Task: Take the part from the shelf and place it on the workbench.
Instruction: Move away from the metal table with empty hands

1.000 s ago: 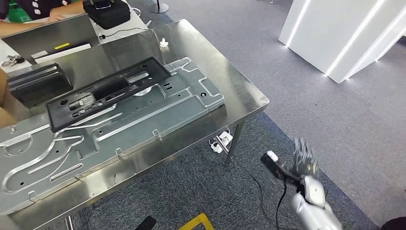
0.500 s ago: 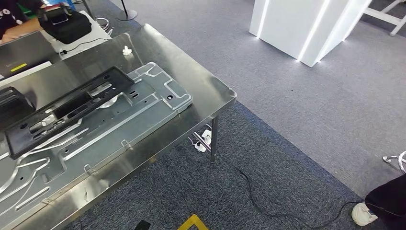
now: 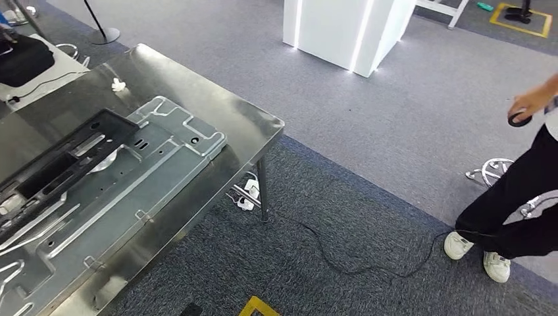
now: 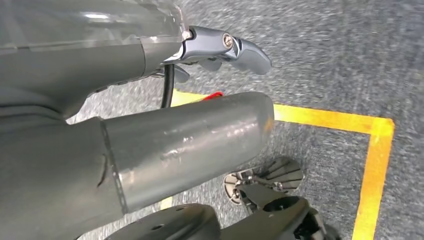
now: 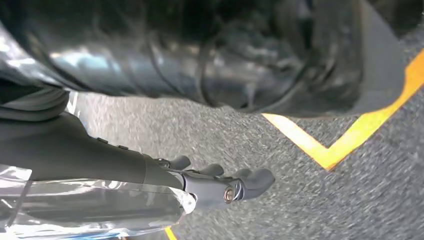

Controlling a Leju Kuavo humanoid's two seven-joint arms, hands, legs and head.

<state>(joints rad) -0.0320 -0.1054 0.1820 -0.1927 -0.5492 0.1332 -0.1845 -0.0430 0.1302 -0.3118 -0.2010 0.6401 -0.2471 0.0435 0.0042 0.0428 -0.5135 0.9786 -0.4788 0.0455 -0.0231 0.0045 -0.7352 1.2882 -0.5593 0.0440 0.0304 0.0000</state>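
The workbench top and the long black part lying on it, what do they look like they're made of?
Workbench: probably stainless steel, brushed and shiny; it mirrors light and has folded metal edges.
Black part: likely moulded plastic, matte, with cut-out slots; painted metal can't be ruled out.

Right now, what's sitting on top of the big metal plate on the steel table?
A long black plastic frame lies across the metal plate, which rests on the table. Through the frame's openings some plate shows; the rest beneath it is covered. The picture's left edge cuts off both.
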